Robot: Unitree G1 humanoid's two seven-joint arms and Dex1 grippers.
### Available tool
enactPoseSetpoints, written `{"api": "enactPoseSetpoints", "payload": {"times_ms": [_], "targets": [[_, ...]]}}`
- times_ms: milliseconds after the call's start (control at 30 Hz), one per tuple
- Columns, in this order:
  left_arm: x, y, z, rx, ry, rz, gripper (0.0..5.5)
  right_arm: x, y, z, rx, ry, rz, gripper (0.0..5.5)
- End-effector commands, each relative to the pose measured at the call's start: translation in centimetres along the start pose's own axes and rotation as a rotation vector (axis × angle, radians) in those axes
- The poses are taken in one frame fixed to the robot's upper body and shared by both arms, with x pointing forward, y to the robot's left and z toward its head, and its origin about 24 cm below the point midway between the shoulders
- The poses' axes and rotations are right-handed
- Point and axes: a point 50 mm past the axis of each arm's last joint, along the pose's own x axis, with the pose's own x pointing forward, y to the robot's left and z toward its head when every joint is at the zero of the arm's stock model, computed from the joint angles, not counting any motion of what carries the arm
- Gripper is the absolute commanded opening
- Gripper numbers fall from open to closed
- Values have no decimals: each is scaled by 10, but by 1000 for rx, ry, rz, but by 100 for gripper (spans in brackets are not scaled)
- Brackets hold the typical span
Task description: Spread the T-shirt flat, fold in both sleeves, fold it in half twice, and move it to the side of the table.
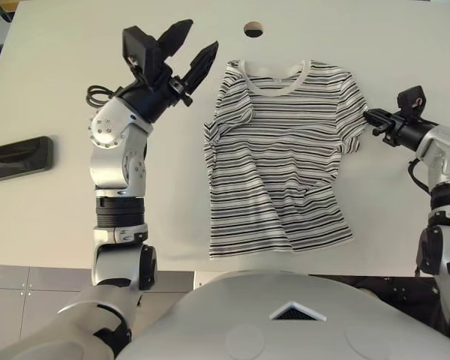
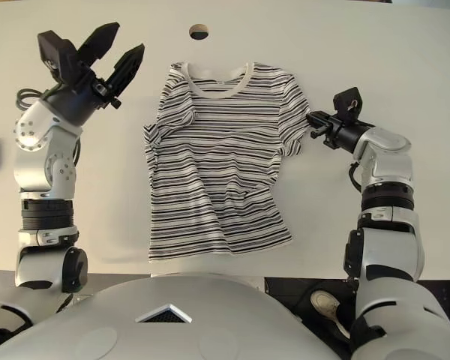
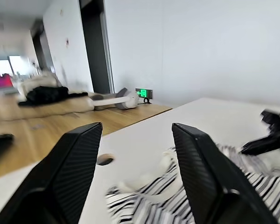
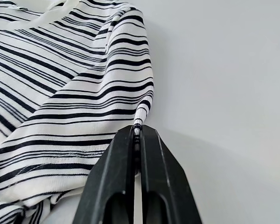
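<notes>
A black-and-white striped T-shirt (image 1: 281,150) lies face up on the white table (image 1: 60,217), collar toward the far edge, with its left sleeve tucked in and wrinkled. My left gripper (image 1: 191,49) hangs open above the table just left of the shirt's shoulder, fingers (image 3: 205,172) spread wide with nothing between them. My right gripper (image 2: 313,118) is shut on the hem of the shirt's right sleeve (image 4: 130,93), pinching the fabric edge between its fingertips (image 4: 137,135) at table level.
A round cable hole (image 1: 253,29) sits in the table beyond the collar. A dark phone-like object (image 1: 15,157) lies near the table's left edge. Bare table surface extends on both sides of the shirt.
</notes>
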Motion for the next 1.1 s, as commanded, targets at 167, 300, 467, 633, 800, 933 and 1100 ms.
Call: {"api": "enactPoseSetpoints", "payload": {"times_ms": [167,300,467,633,800,933,1100], "targets": [[-35,-12,-17,476,49,-260,280,-9,15,29,-65,-64,47,11],[-43,-20,-24,647,39,-375,280,-8,34,41,-94,-85,107,11],[-54,-32,-37,889,43,-571,280,-1,60,56,-123,-96,193,11],[-55,-38,-47,963,37,-640,280,19,86,67,-120,-93,267,11],[-64,-49,-58,1068,43,-777,280,44,103,70,-92,-77,290,11],[-67,-53,-64,1099,41,-808,280,59,106,66,-54,-60,284,11],[-68,-54,-67,1130,28,-819,280,62,109,61,-44,-55,299,98]]}}
